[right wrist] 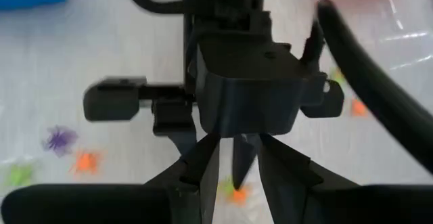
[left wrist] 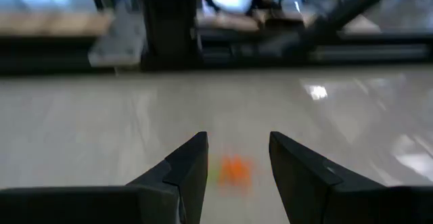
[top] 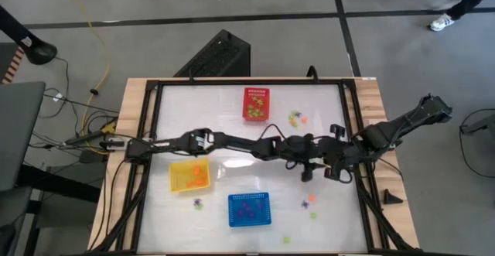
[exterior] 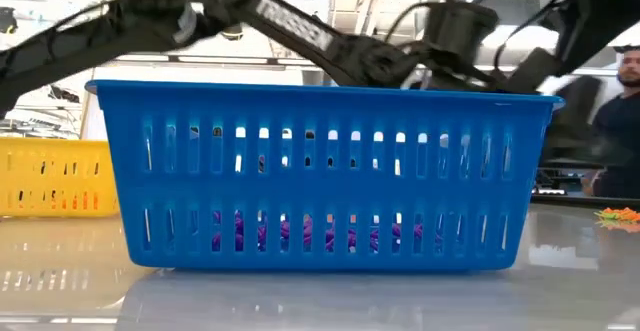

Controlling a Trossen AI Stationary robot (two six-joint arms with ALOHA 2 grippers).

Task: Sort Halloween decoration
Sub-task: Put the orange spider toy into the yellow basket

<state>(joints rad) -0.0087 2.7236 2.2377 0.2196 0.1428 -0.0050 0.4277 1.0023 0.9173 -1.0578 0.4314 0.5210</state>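
Small orange, purple and green Halloween decoration pieces lie scattered on the white table: a cluster (top: 296, 118) right of the red basket, a few (top: 310, 200) right of the blue basket, and one (top: 198, 203) below the yellow basket. My left gripper (top: 307, 172) is stretched across to the table's right half and is open. In its wrist view an orange piece (left wrist: 235, 171) lies on the table ahead, between its fingers. My right gripper (top: 336, 171) hangs open close beside it, pointing down at the left gripper's head (right wrist: 247, 88), with an orange piece (right wrist: 237, 195) below.
The red basket (top: 256, 104) stands at the far middle, the yellow basket (top: 189, 175) at the left holds orange pieces, and the blue basket (top: 249, 209) near the front holds purple ones (exterior: 300, 233). The two arms nearly meet. A person (exterior: 625, 81) stands beyond the table.
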